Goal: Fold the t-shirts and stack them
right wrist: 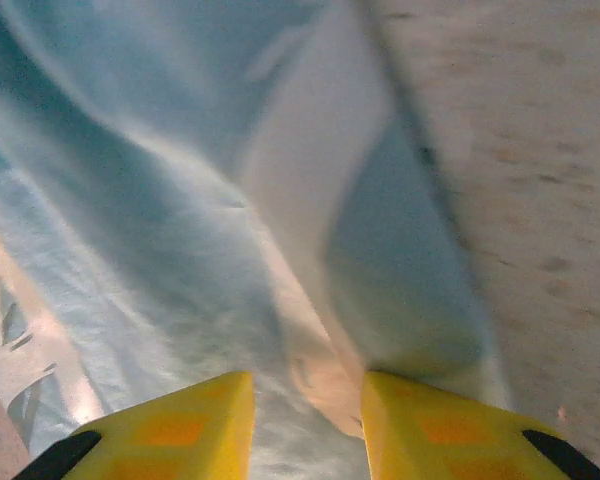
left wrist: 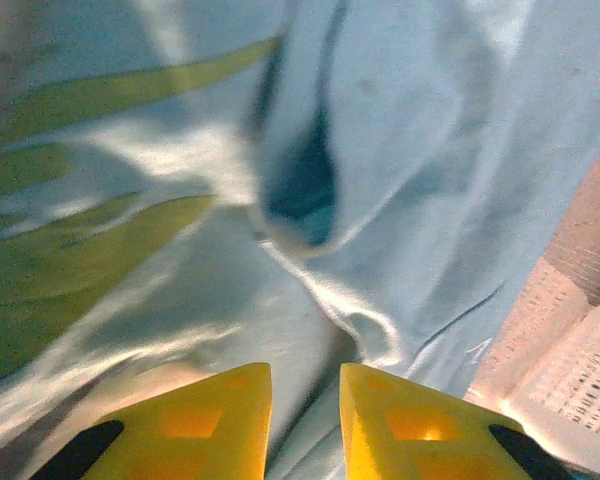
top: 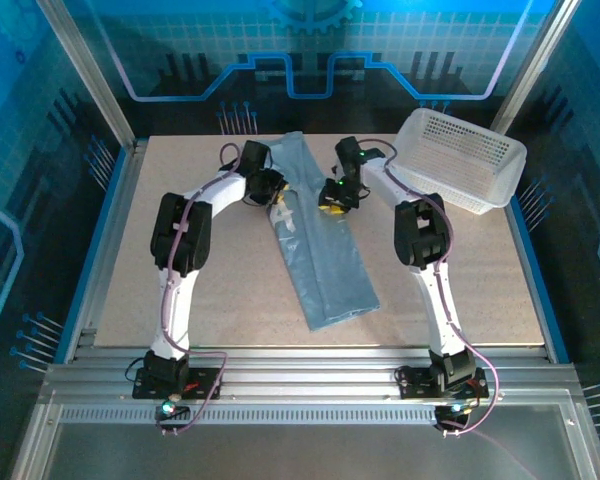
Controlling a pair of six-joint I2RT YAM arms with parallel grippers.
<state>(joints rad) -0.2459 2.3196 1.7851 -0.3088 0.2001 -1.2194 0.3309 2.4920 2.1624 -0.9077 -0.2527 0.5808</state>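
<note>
- Left gripper (top: 277, 200) sits at the left edge of the pale grey-blue t-shirt (top: 325, 265), which lies as a long folded strip mid-way across the speckled beige table (top: 460, 290).
- In the left wrist view its yellow fingers (left wrist: 220, 425) stand narrow with cloth at the gap. It's blurred, so we cannot tell if it's pinched.
- The shirt's print is mostly hidden in the fold; we only make out streaks and part of a white figure.
- Right gripper (top: 332, 205) is on the strip's right edge, jaws narrow and part open at a raised ridge of shirt.
- White plastic lattice basket (top: 480, 185) is at the far right corner, apart from the shirt. We see its lattice floor.
</note>
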